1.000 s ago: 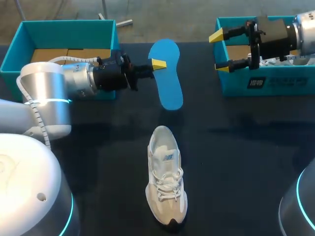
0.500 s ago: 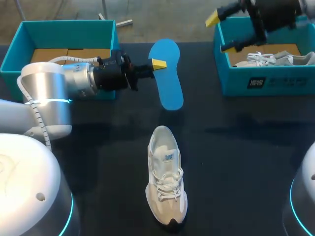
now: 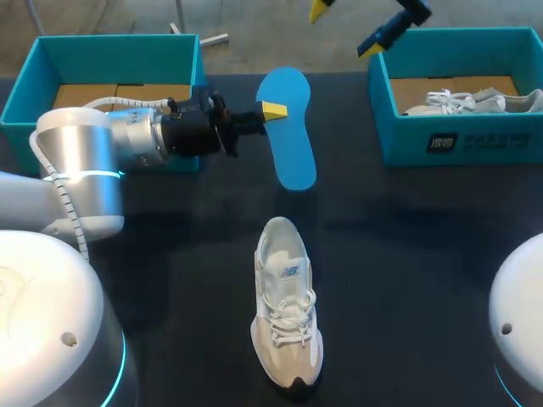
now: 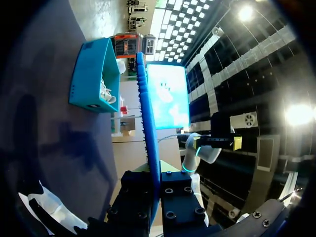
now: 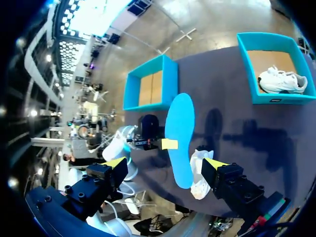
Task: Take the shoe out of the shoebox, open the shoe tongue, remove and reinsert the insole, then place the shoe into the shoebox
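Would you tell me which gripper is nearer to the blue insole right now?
Left. The left gripper is shut on the blue insole at its side edge. The right gripper hangs open in the air beyond the insole's far end, apart from it.

Head camera looks down from above and behind on the dark counter (image 3: 407, 254). Left wrist camera sights closely along the flat blue foam insole (image 4: 147, 123); right wrist camera, high up, overlooks both.

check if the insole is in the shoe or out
Out. The blue insole is clamped between the left fingers, well apart from the white sneaker resting on the table.
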Robot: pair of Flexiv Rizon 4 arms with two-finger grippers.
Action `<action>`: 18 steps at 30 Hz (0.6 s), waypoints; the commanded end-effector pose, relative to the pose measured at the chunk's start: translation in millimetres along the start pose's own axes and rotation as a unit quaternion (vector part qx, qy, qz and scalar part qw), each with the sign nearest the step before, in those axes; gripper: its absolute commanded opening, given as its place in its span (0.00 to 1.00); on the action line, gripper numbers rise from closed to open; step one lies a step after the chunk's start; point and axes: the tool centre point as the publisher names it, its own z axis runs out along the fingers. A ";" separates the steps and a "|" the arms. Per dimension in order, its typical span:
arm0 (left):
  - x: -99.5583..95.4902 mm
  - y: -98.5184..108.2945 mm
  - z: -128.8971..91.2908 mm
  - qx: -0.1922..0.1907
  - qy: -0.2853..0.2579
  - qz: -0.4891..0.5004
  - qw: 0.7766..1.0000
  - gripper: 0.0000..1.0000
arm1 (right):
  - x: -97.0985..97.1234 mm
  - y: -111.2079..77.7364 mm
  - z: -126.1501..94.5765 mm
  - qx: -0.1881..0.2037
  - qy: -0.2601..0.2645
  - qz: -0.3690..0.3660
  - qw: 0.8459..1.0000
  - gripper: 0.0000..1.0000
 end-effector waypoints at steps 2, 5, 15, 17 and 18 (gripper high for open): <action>0.4 0.4 -0.9 -0.001 -0.001 0.000 1.000 0.00 | 15.3 -1.5 7.7 0.004 -0.367 0.009 0.930 1.00; 0.4 0.4 -0.9 -0.001 -0.001 0.000 1.000 0.00 | 18.0 -5.1 12.7 0.002 -0.398 0.020 0.917 1.00; 0.4 0.4 -0.9 -0.001 -0.001 0.000 1.000 0.00 | 27.4 -11.9 22.6 0.000 -0.449 0.021 0.893 1.00; 0.4 0.4 -0.9 -0.001 -0.001 0.000 1.000 0.00 | 28.6 -13.6 23.2 -0.002 -0.450 0.021 0.893 1.00; 0.4 0.4 -0.9 -0.001 -0.001 0.000 1.000 0.00 | 29.1 -14.2 23.8 -0.002 -0.450 0.021 0.893 1.00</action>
